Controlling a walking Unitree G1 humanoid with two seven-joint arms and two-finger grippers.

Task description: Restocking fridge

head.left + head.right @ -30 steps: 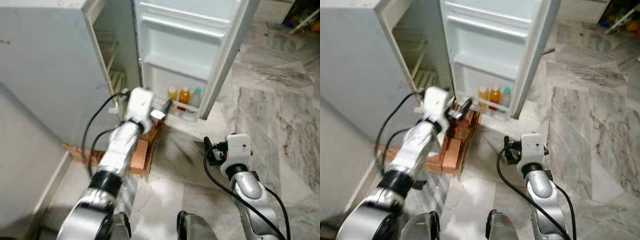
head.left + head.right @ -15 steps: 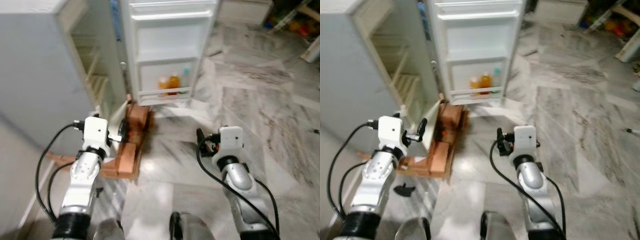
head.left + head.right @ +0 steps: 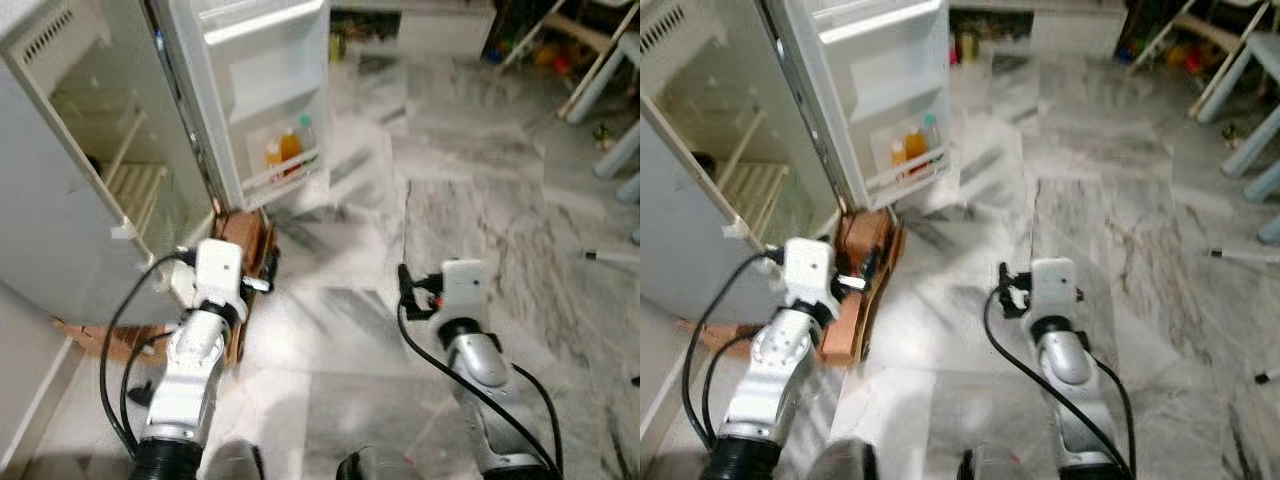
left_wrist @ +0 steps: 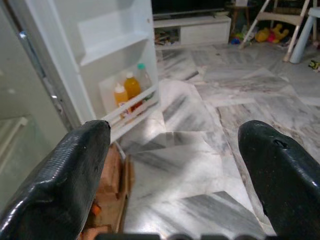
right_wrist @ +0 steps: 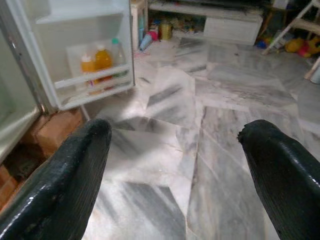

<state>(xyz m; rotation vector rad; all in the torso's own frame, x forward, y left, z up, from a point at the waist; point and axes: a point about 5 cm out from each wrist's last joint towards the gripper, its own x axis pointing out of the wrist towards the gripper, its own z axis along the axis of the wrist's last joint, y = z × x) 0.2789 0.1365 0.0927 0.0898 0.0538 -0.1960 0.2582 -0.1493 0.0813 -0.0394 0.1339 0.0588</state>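
Marble floor: grey-veined stone underfoot, blurred in the head views, which suggests the robot is moving.
Left hand: fingers spread wide and holding nothing, raised at the fridge's foot, apparently free for the next item.
Right hand: likewise wide and empty, over bare floor, well apart from the fridge.
Bricks: reddish blocks on the floor just beside the open door's base; whether they prop anything cannot be told.
Fridge door: swung open, leaving the shelves reachable.
Bottles: three stand upright in the lowest door shelf, kept in by its rail.
Far room: low cabinet and toys.
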